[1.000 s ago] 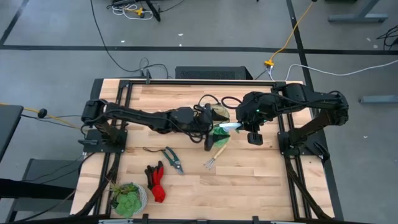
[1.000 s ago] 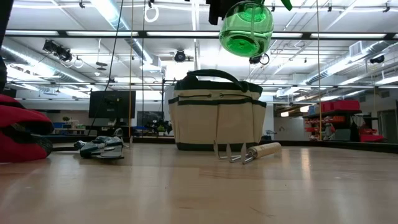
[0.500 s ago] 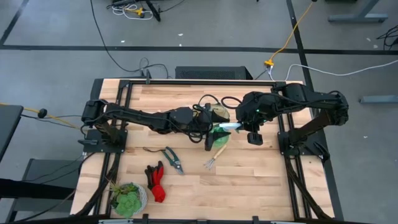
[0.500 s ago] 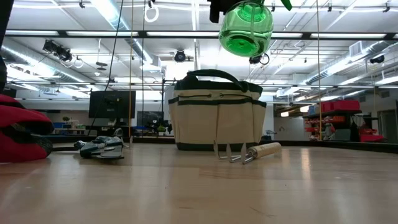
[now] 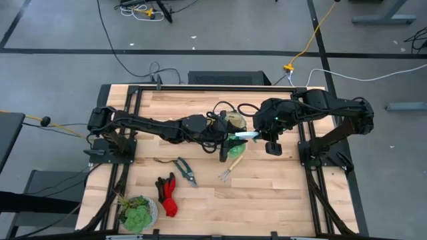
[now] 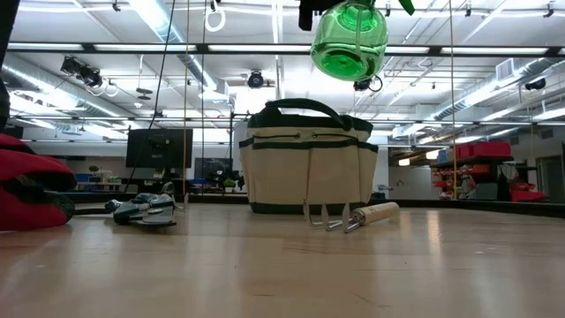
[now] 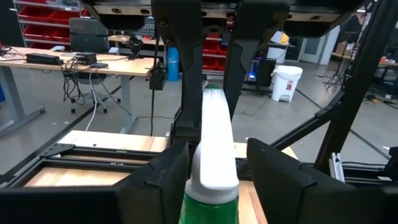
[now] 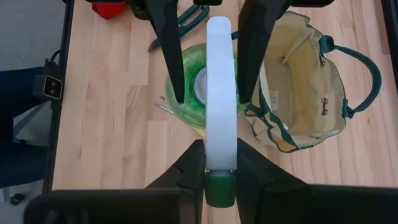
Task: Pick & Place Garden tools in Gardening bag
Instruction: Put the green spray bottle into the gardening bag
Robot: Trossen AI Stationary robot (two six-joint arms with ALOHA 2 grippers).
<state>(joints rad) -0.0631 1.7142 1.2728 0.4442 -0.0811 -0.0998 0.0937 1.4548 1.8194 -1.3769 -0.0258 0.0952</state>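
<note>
**Right gripper on the green piece, held in the air beside the bag**

The green round piece (image 8: 200, 87) hangs above the table (image 5: 280, 187), its white handle (image 8: 221, 93) lying level between the two arms. The right gripper (image 8: 221, 167) is clamped on one end of the handle, its dark fingers (image 8: 189, 168) pressed against both sides of the white bar. The left gripper (image 8: 208, 43) meets the same handle from the other end; in the right wrist view its two long fingers (image 8: 169, 50) stand on either side of the bar with a gap visible, and in the left wrist view the near pads flank the green neck, still closing around it.

From the low view the piece (image 6: 349, 40) floats high, just above and slightly to the side of the gardening bag (image 6: 309, 168), which stands upright on the table with its dark handles arched over it. In the right wrist view the bag (image 8: 308, 93) lies open just beside the green piece, its tan inside showing.

One wooden-handled fork (image 5: 231, 168) lies on the table in front of the bag. The pruning shears (image 5: 185, 169) and the red-and-black gloves (image 5: 167, 195) lie well apart from the bag, toward the left arm's side, with the potted plant (image 5: 137, 213) near the table's corner.
</note>
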